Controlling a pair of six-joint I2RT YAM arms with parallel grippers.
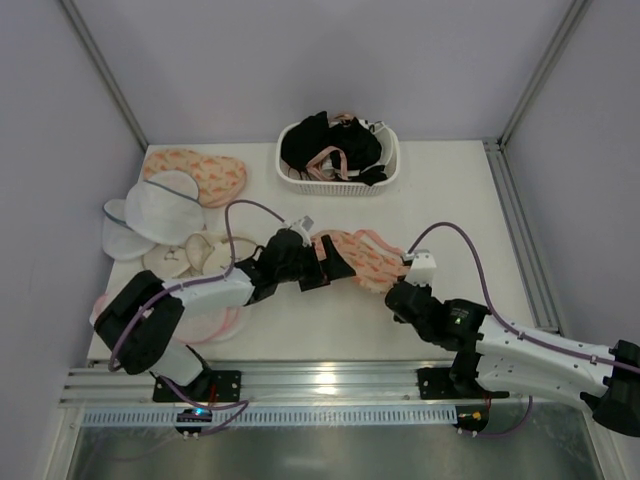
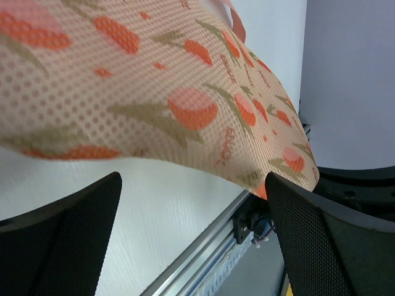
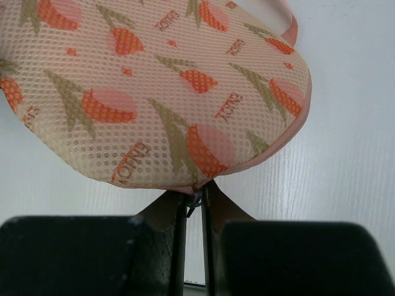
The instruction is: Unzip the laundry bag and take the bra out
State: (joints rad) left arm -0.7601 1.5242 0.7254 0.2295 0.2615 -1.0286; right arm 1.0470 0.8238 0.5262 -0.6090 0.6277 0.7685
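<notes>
The laundry bag (image 1: 366, 258), peach with an orange-pink print and a pink rim, is held up over the middle of the table by my right gripper. In the left wrist view its padded mesh (image 2: 173, 92) fills the upper frame. My left gripper (image 1: 326, 262) (image 2: 192, 185) is at the bag's left end and open, its wide-set fingers holding nothing. At the bag's right end my right gripper (image 1: 396, 290) (image 3: 194, 196) is shut on the small metal zip pull (image 3: 195, 198) at the rim of the bag (image 3: 154, 92). The bra is hidden.
A white basket (image 1: 338, 186) holding black garments stands at the back. At the back left lies a second peach bag (image 1: 200, 172), with white mesh domed bags (image 1: 160, 210) and cream round bags (image 1: 195, 255) nearer. A metal rail (image 1: 320, 385) runs along the near edge.
</notes>
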